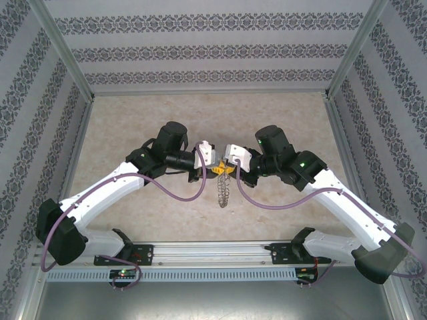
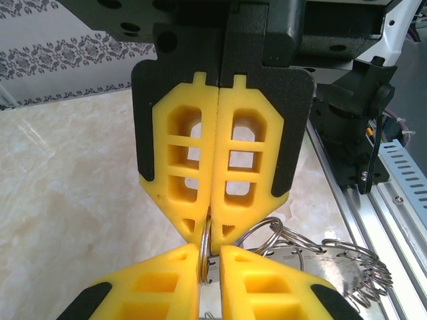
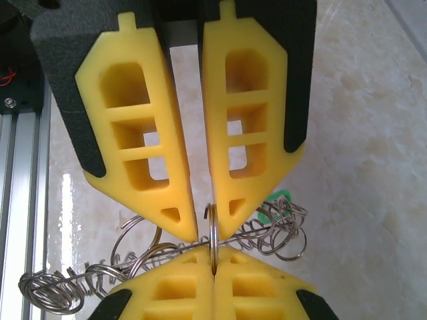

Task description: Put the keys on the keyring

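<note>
— Starting nearest, what is seen?
— The keyring (image 1: 223, 190) is seen strung out toward 6 o'clock from the pincers, over the middle of the tabletop (image 1: 147, 127).
— How is it gripped?
— One ring is between the fingers of the nearly closed left pincer (image 2: 210, 267), not yet pinched there, and is pinched by the fully closed right pincer (image 3: 213, 270). A green key (image 3: 280, 197) is glimpsed among the loops.

No legible text, label, brand, number or sign on any surface.

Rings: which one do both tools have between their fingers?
The upright ring, seen edge-on, pinched by the right tool, with the left tool still closing around it. The other rings dangle loose beside it.
</note>
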`<state>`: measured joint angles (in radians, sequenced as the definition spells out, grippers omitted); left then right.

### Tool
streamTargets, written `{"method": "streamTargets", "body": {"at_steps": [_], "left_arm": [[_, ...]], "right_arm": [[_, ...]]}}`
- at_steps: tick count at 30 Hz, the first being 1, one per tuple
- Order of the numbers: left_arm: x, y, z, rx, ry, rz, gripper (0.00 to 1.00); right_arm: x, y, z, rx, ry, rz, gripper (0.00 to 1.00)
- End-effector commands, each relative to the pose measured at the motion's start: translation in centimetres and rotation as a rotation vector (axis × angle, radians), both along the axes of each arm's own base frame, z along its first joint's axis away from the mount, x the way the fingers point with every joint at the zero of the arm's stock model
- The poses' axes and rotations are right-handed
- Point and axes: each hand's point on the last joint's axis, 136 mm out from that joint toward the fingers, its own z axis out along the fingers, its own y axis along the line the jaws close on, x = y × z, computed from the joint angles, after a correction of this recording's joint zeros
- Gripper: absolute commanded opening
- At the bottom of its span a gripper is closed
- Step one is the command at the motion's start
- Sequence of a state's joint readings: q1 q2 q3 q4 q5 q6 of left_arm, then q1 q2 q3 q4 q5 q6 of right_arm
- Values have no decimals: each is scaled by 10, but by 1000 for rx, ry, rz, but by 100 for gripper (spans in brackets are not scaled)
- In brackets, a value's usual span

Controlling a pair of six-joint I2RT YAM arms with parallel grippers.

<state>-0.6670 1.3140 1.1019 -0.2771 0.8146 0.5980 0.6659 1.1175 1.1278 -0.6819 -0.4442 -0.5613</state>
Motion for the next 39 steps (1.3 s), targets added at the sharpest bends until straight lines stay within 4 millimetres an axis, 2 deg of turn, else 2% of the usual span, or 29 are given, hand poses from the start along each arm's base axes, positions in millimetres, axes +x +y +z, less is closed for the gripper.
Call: {"method": "streamTargets", "body": {"at_steps": [1, 4, 6, 7, 12, 17, 21, 27, 31, 39], "left_arm": [[-7, -4, 14, -43, -29, -31, 14], [-9, -4, 14, -43, -24, -38, 5], [-8, -4, 13, -39, -26, -33, 5], [-8, -3, 13, -40, -28, -33, 0], [0, -5, 19, -88, -43, 16, 0], [4, -8, 37, -221, -19, 57, 0], [-1, -11, 48, -346, 21, 43, 0], [-4, -13, 54, -430, 53, 21, 0], [-8, -13, 62, -465, 59, 1, 0], [-10, -13, 75, -534, 67, -10, 0]], "right_arm": [[0, 5, 12, 18, -34, 20, 0], [-1, 6, 13, 22, -30, 21, 0], [-2, 6, 14, 29, -30, 26, 0], [-2, 6, 14, 27, -31, 25, 0], [0, 5, 13, 33, -30, 1, 3], [8, -5, 4, 49, 1, -44, 16], [8, -4, 11, 126, 53, -26, 17], [0, 5, 18, 204, 128, 47, 17], [10, -1, 9, 194, 123, 21, 18], [9, -5, 19, 264, 158, 33, 16]]}}
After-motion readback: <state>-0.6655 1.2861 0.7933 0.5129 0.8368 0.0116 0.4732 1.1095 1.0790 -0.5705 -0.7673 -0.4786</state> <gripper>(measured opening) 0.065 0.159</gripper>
